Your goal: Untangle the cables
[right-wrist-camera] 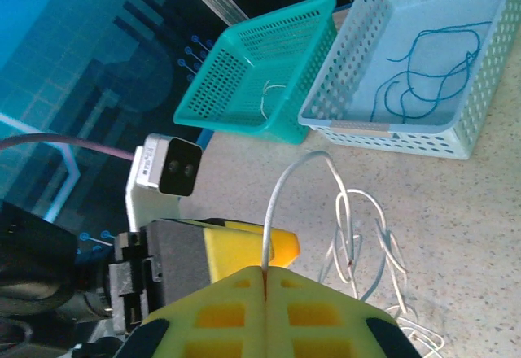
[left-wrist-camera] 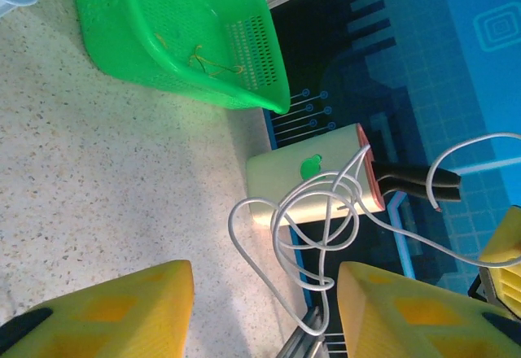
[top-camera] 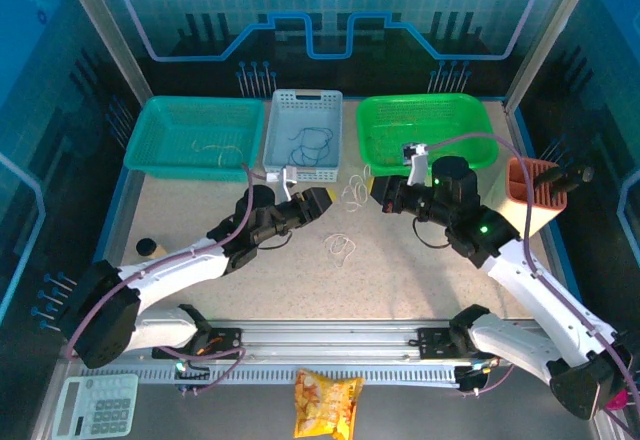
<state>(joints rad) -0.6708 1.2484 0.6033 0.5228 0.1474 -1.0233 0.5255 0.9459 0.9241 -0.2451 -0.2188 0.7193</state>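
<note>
A knotted clump of cream-white cable [top-camera: 354,192] hangs between my two grippers over the middle of the table. My right gripper [right-wrist-camera: 264,272] is shut on one strand of white cable [right-wrist-camera: 281,191], which arcs up and drops into tangled loops [right-wrist-camera: 358,240]. My left gripper [left-wrist-camera: 264,317] is open, its yellow fingers [left-wrist-camera: 106,309] wide apart, with the cable knot [left-wrist-camera: 326,220] dangling between them and touching neither. From above, the left gripper [top-camera: 322,200] and right gripper [top-camera: 378,192] face each other closely. A second white cable [top-camera: 340,247] lies loose on the table. Dark blue cables [top-camera: 312,142] lie in the light-blue basket [top-camera: 280,110].
A teal basket [top-camera: 160,120] at back left holds a thin cream wire [top-camera: 215,150]. A green basket [top-camera: 460,110] stands at back right with tan wires [left-wrist-camera: 207,61] inside. A beige holder [top-camera: 530,200] with a black tool stands at right. Near the front edge are a calculator [top-camera: 95,405] and a snack bag [top-camera: 327,395].
</note>
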